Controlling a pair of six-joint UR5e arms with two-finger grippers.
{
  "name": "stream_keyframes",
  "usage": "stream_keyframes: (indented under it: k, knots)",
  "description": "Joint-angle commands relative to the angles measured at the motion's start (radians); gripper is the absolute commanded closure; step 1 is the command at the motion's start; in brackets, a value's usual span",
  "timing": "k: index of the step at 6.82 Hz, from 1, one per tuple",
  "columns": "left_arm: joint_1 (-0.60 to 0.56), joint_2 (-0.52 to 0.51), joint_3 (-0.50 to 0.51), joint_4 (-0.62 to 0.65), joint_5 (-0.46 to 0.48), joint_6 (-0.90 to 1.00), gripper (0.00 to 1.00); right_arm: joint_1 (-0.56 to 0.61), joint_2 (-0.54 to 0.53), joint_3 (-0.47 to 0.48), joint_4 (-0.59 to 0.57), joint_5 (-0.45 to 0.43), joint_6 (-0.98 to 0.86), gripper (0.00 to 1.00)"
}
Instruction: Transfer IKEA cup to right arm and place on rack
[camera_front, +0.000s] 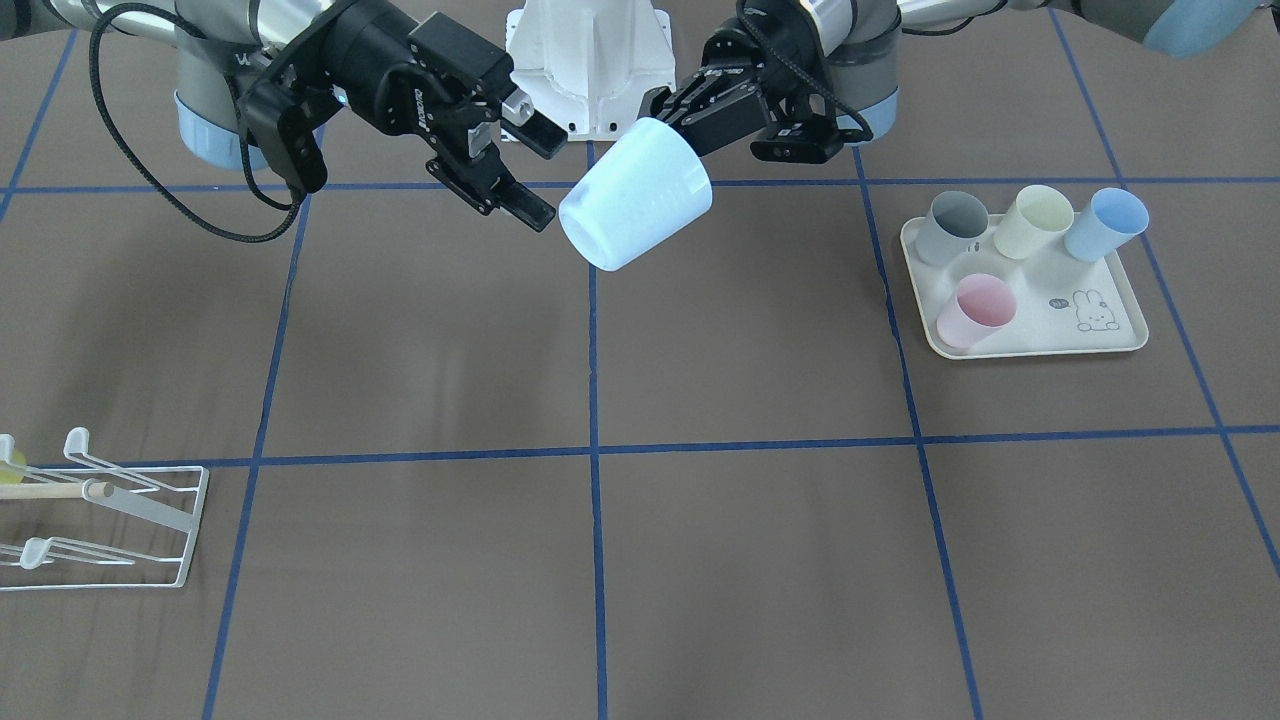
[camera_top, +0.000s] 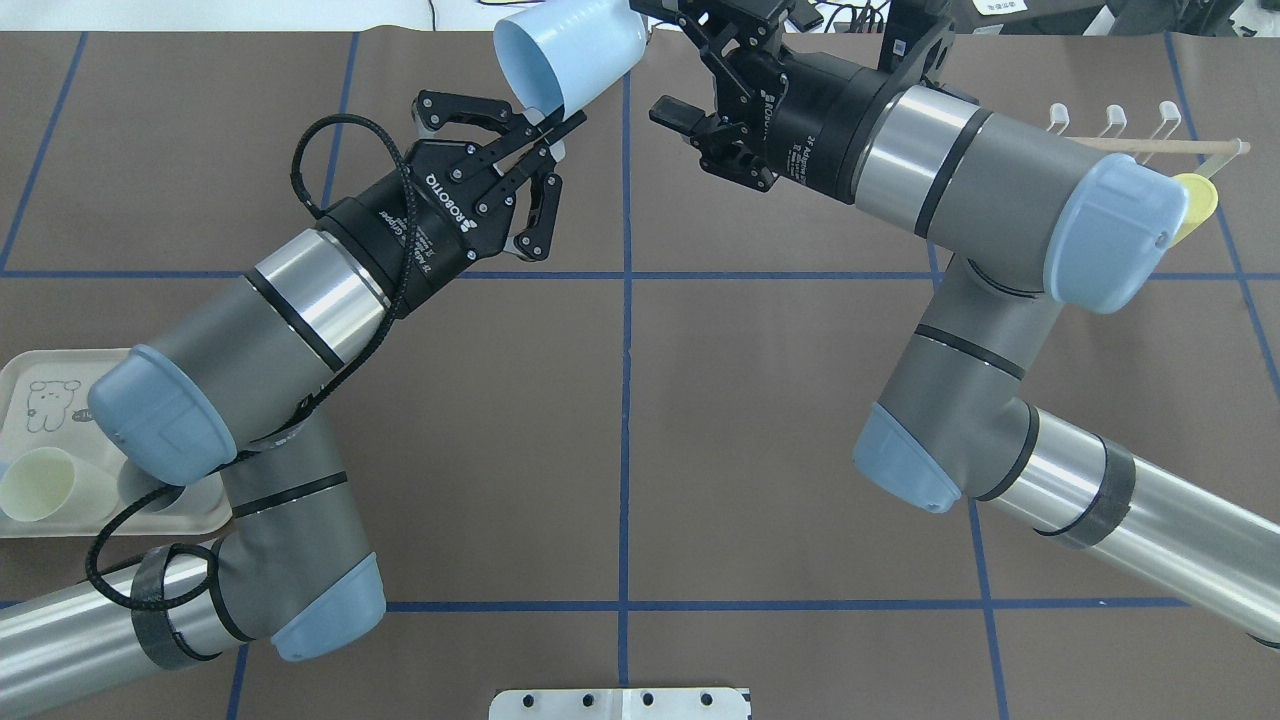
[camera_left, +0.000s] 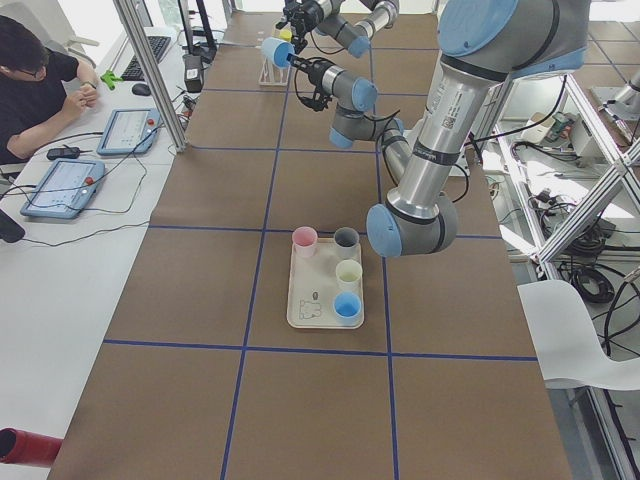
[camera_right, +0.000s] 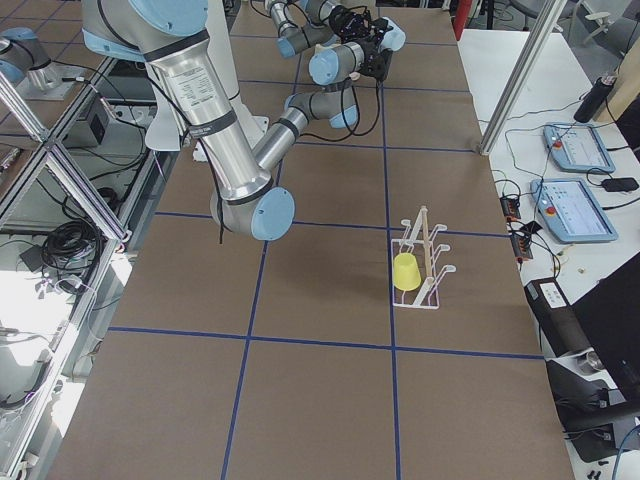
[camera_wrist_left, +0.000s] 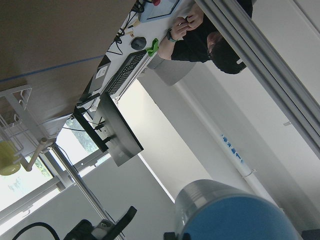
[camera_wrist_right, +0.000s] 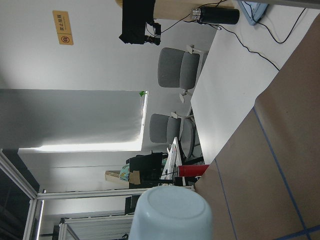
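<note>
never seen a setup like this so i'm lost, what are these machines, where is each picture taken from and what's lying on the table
These are two robot arms at a brown table marked with blue tape, each ending in a two-finger claw. Four pictures come from fixed cameras: one facing the robot, one over its shoulders, one at each table end. The other two come from cameras on the wrists, so they look tilted. The left claw pinches the rim of a pale blue cup in the air; the right claw is open close beside it. On the table stand a cream tray with a grey cup, a pale yellow cup, a blue cup and a pink cup, and a white wire rack carrying a yellow cup.
</note>
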Motion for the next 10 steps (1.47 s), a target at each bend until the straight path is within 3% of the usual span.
stream_keyframes:
  k: [1, 3, 10]
  knots:
    - [0.023, -0.014, 0.005, 0.002, 0.005, 0.007, 1.00, -0.002, 0.005, -0.005, 0.000, 0.000, 0.000, 0.01]
    - [0.056, -0.017, 0.003, 0.000, 0.045, 0.027, 1.00, -0.005, 0.008, -0.018, 0.000, 0.000, -0.002, 0.01]
    - [0.074, -0.036, 0.005, 0.002, 0.047, 0.030, 1.00, -0.025, 0.011, -0.025, 0.006, 0.000, -0.002, 0.02]
